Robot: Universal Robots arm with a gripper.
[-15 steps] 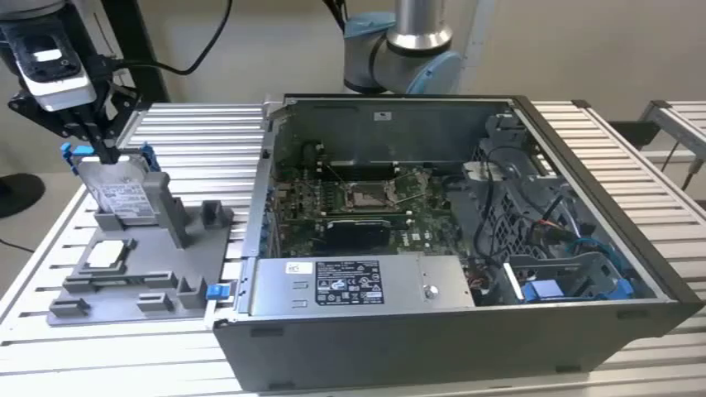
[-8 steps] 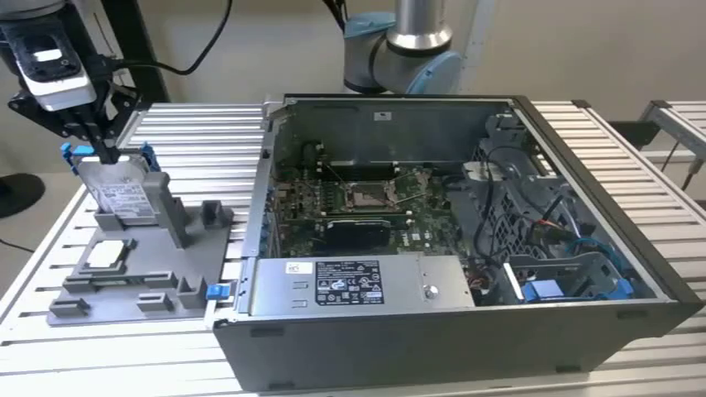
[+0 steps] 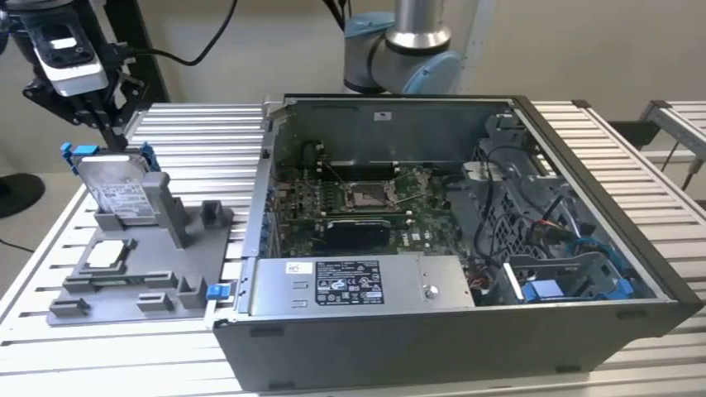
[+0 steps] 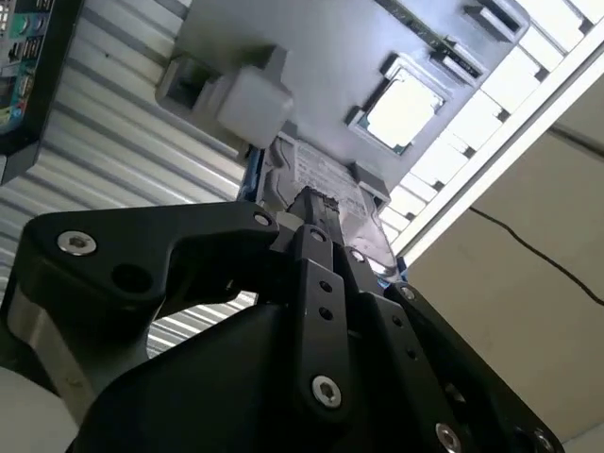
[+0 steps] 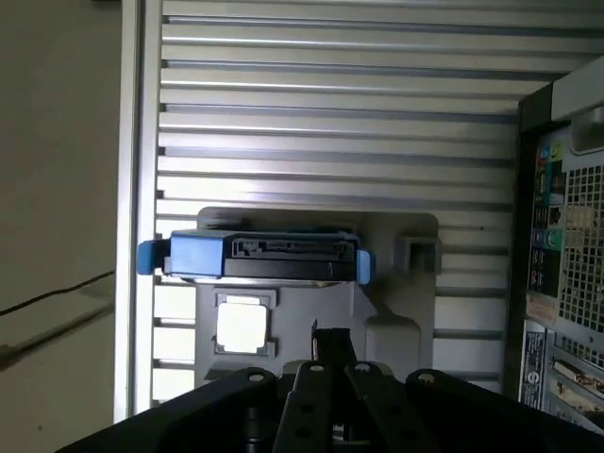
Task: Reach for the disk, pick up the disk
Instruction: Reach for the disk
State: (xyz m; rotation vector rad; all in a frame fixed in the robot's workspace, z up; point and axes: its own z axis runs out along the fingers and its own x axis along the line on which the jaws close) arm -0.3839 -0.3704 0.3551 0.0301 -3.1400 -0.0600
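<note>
**Exterior view, read from its left to its right.** At the far left the end effector (image 3: 108, 128) is hovering just above the disk (image 3: 116, 188). Its fingers are lying together and gripping nothing. The disk is standing on edge in a slot of the grey holder (image 3: 165, 277), which is sitting on the slatted counter (image 3: 198, 124). Blue rails are running down both narrow sides of the disk. A small white-topped chip (image 3: 107, 255) is lying flat on the holder, nearer than the disk. An open computer case (image 3: 441, 347) is occupying the right.

**Handling (judged).** The disk is probably stiff, dense for its size and smooth-faced, so it is likely to slip under a light pinch, and it is sensitive to knocks. The upper edge, taken across the two flat faces between the rails, is offering the best hold.
</note>
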